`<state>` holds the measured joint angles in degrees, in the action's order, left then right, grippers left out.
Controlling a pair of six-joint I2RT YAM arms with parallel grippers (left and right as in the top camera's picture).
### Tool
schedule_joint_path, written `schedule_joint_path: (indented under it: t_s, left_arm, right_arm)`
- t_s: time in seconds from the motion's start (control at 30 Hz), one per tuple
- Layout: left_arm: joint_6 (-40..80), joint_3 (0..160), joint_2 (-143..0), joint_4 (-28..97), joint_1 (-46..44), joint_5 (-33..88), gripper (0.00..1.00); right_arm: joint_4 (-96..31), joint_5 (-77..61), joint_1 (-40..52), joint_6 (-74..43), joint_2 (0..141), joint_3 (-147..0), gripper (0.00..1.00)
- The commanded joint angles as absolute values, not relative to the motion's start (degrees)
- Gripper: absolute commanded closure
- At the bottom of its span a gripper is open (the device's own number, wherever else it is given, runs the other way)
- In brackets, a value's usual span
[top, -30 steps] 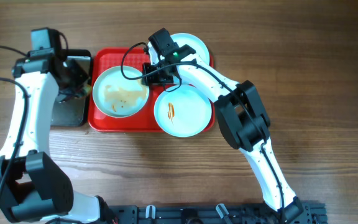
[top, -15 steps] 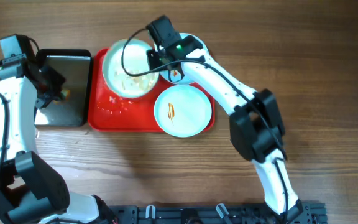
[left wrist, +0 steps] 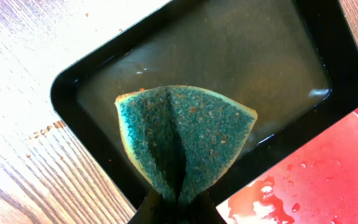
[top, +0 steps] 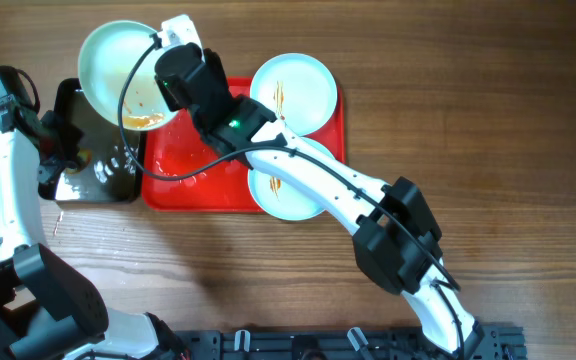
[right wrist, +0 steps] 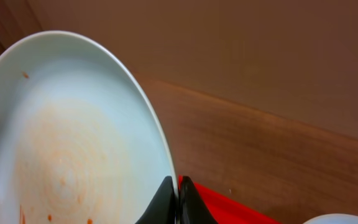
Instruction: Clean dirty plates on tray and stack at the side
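Three plates, one tray, one pan and one sponge; we list them in turn.

1. Held plate (top: 118,70): lifted off the tray and up past its far left corner, over the far end of the black pan (top: 103,185). The right gripper (right wrist: 178,194) is clamped on its rim, fingers pinched tight on the edge. It hangs tilted, and orange-brown sauce has gathered at its low edge. We judge the tilt is meant to let run-off fall into the pan and to turn the dirty face towards the sponge.

2. Second plate (top: 303,85): lies flat on the far right corner of the red tray (top: 183,175), with a thin sauce streak in the middle. We count it as waiting its turn.

3. Third plate (top: 283,195): sits at the tray's near edge, partly under the right arm, with a small streak showing. It is also unwashed.

4. Sponge (left wrist: 185,130): green scouring face with a yellow edge, folded into a wedge. The left gripper (left wrist: 178,208) is closed on its lower point. It hangs above the pan's water, which we judge keeps it wet and lets it drip there.

5. Tray: beaded with water on the bare left part.

6. Stack at the side: we see none begun, so we judge the task is at an early stage.
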<state>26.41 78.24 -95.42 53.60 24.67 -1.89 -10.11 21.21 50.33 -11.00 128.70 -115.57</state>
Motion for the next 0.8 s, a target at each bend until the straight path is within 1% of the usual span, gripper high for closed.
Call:
schedule_joint_path:
  t_s: [0.0,0.1,0.17,0.27,0.37,0.43,0.53,0.67,0.73,0.77]
  left_arm:
    - [25.5,78.8,-95.4,53.5,25.0,-2.7,0.96]
    - [25.5,78.8,-95.4,53.5,25.0,-2.7,0.96]
    - [25.5,78.8,-95.4,53.7,25.0,-2.7,0.96]
    - [25.5,78.8,-95.4,53.8,25.0,-2.7,0.96]
    - [25.5,78.8,-95.4,53.8,25.0,-2.7,0.96]
    - [25.5,78.8,-95.4,53.9,25.0,-2.7,0.96]
    - [25.5,78.8,-95.4,53.9,25.0,-2.7,0.96]
    - [25.5,78.8,-95.4,53.9,25.0,-2.7,0.96]
    - [25.5,78.8,-95.4,53.9,25.0,-2.6,0.96]
    - [25.5,78.8,-95.4,53.9,25.0,-2.6,0.96]
  right_arm:
    - [-7.2,20.1,50.3,-10.8,131.8,-115.8,0.96]
    - [-7.7,22.2,50.3,-10.2,132.0,-115.8,0.96]
    - [-10.2,26.8,49.9,-7.3,132.0,-115.8,0.96]
    - [-18.0,31.4,48.4,-2.7,132.0,-115.8,0.96]
    - [-31.3,37.3,47.0,-3.2,132.0,-115.8,0.96]
    - [-33.8,42.0,47.0,-3.1,132.0,-115.8,0.96]
    - [-32.4,57.9,48.2,-2.7,132.0,-115.8,0.96]
    - [-24.2,77.2,51.6,4.5,132.0,-115.8,0.96]
    - [-19.4,79.6,52.8,10.1,132.0,-115.8,0.96]
    - [-18.6,79.9,53.2,10.5,132.0,-115.8,0.96]
